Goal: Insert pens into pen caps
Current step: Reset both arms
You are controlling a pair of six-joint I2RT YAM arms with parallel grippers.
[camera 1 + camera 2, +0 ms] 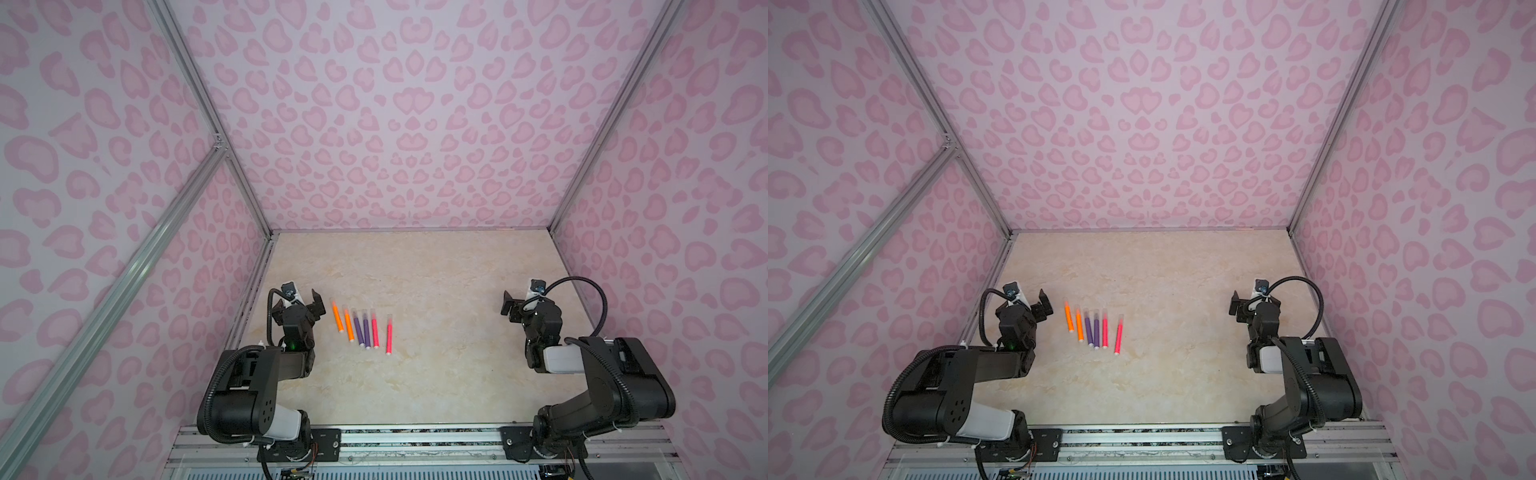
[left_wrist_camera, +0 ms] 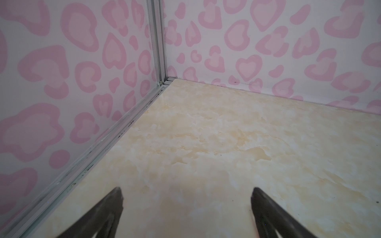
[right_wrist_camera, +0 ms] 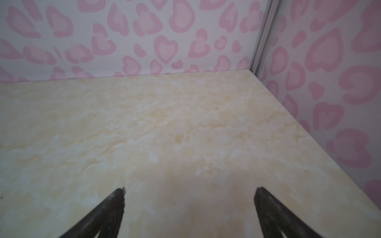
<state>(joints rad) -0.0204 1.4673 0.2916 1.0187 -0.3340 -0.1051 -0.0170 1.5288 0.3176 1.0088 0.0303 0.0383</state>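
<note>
pens [image 1: 358, 330] row beside spread left hand [image 2: 186, 192]; spread right hand [image 3: 189, 191] well apart, open table [image 1: 436, 299] between.

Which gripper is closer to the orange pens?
Left. The left gripper hangs open right beside the orange pens, not touching them. The right gripper, open too, is far across the table, past the pink pens.

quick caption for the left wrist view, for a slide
Left gripper open over the beige marbled table, facing pink heart-print walls.
</note>
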